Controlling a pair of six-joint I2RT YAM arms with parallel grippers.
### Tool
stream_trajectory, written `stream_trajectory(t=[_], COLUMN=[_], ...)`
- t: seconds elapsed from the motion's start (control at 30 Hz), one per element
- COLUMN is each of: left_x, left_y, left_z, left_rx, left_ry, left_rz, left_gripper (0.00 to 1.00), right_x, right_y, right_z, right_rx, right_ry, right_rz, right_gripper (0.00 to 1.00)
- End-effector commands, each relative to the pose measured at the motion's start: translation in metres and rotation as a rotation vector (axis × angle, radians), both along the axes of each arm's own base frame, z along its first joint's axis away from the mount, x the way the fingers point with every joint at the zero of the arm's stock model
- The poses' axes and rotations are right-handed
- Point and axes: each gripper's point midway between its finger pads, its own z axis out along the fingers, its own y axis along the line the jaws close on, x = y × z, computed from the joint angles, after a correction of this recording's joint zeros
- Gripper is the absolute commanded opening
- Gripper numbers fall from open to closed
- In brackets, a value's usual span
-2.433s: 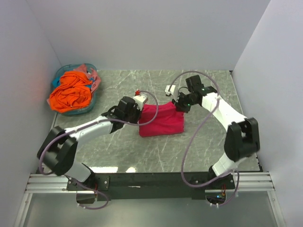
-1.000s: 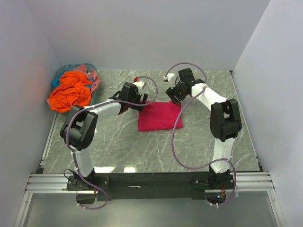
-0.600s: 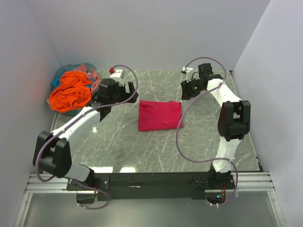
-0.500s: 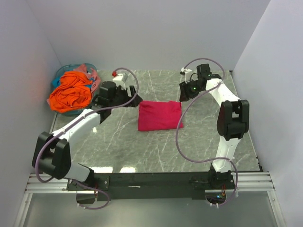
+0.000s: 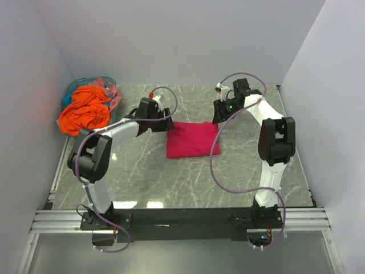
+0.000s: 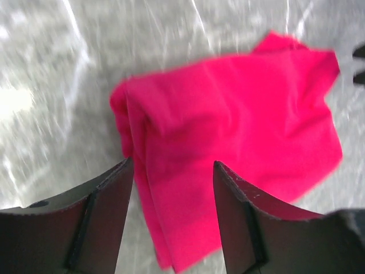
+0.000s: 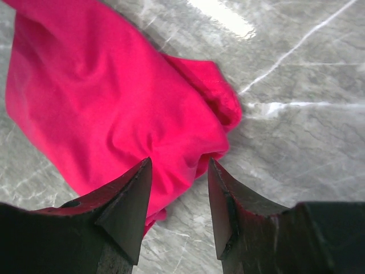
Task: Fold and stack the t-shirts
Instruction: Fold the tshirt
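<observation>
A crimson-pink t-shirt lies folded into a rectangle in the middle of the table. My left gripper hovers at its far left corner, jaws open. In the left wrist view the shirt lies beneath the gripper, its folded edge between the fingers. My right gripper is at the far right corner, open. In the right wrist view a bunched corner of the shirt sits under the gripper. An orange t-shirt is heaped in the basket, with a salmon-pink t-shirt behind it.
The round teal basket stands at the table's far left corner by the left wall. White walls close in the back and both sides. Purple cables loop above both arms.
The left gripper moved slightly back to the shirt's far left corner. The right gripper came down to the far right corner. Both jaws opened, then narrowed somewhat.
</observation>
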Motion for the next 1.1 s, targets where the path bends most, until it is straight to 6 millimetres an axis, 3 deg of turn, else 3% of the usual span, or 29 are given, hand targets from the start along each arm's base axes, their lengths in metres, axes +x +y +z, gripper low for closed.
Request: stream_trajectory(t=[0.0,0.27,0.57,0.67,0.77,0.8,0.9,1.07], left_x=[0.030,0.046,0.058,0.061,0.064,0.064,0.066,0.071], left_y=[0.000,0.010,0.004,0.001,-0.002,-0.002,-0.001,0.013], left_z=[0.017,-0.004,-0.004,-0.007,-0.009,-0.010,-0.012,-0.007], left_rx=[0.021,0.129,0.128,0.128,0.121,0.115,0.112,0.111], left_ry=[-0.068,-0.040,-0.041,-0.034,-0.028,-0.023,-0.018,-0.036], left_rz=[0.047,0.080,0.069,0.059,0.048,0.046,0.051,0.100], left_gripper=[0.63,0.60,0.50,0.41,0.25,0.14,0.00,0.00], right_x=[0.009,0.012,0.015,0.015,0.015,0.018,0.022,0.030], right_y=[-0.004,-0.003,-0.001,0.001,0.004,0.003,0.003,0.000], right_z=[0.006,-0.011,-0.016,-0.015,-0.016,-0.016,-0.014,-0.014], right_rx=[-0.017,-0.058,-0.060,-0.048,-0.039,-0.038,-0.043,-0.056], right_ry=[-0.036,0.001,0.029,0.038,0.050,0.050,0.037,0.025], right_rz=[-0.042,-0.042,-0.048,-0.044,-0.039,-0.042,-0.044,-0.055], right_gripper=[0.51,0.50,0.39,0.29,0.16,0.12,0.01,0.00])
